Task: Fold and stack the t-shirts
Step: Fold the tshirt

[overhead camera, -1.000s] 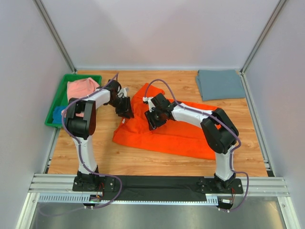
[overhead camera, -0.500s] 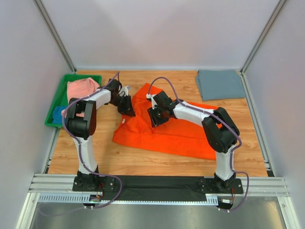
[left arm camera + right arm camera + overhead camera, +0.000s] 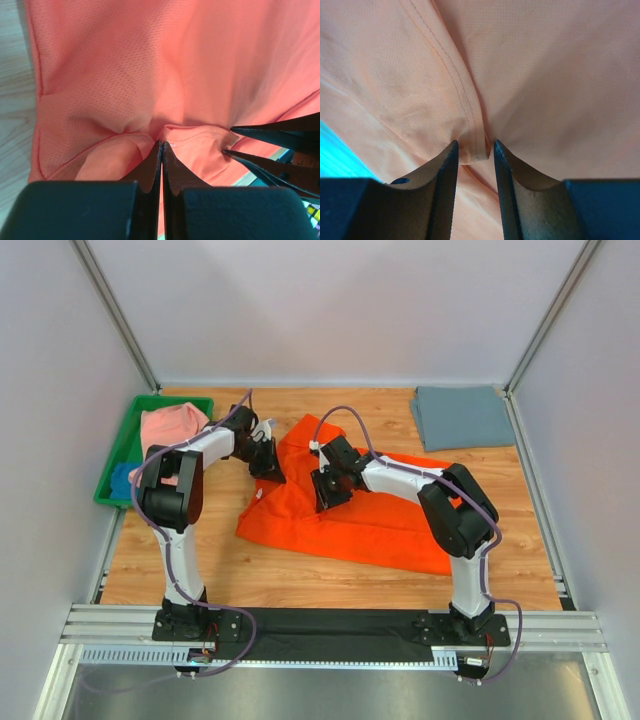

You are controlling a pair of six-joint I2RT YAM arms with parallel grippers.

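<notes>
Left gripper (image 3: 161, 144) with jaws pressed together on a puckered fold of the orange t-shirt (image 3: 375, 525), at that garment's far left edge; right gripper (image 3: 474, 148) just beside it toward the shirt's middle, jaws standing apart with a stitched ridge of the same cloth rising between the tips; both arms reach inward over the shirt, wrists close together; orange t-shirt spread loosely, wrinkled, across the centre of the wooden table (image 3: 300, 575); slate grey-blue t-shirt (image 3: 462, 417) folded flat at the far right corner, well apart from the orange one; green tray (image 3: 118, 445) at the far left edge, holding the salmon pink t-shirt (image 3: 170, 425) bunched at its far end and the blue t-shirt (image 3: 122, 480) at its near end.
</notes>
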